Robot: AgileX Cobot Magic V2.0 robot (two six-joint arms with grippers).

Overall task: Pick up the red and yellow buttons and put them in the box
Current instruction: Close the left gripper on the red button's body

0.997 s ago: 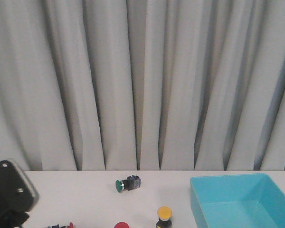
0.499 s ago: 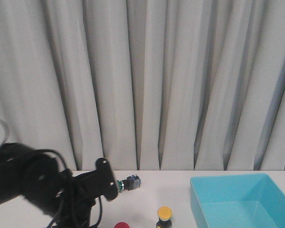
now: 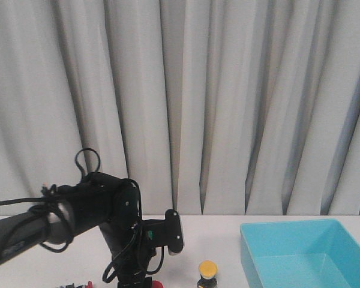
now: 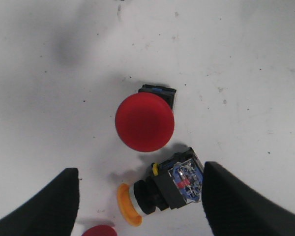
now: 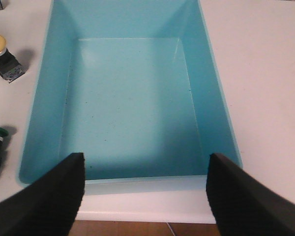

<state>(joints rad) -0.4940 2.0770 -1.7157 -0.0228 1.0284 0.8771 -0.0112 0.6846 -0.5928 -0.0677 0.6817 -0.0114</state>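
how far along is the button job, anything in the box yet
Nothing is done yet: the box is empty. In hand: the left gripper hangs open above the red button, gripping nothing. The right gripper is open just short of the box. Left: grab the red button and the yellow button, and drop both in.

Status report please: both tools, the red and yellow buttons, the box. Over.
Left tool open above red button, nothing gripped. Orange-capped button lies on its side beside it. Right tool open just short of box, nothing inside. Yellow button on table. Over.
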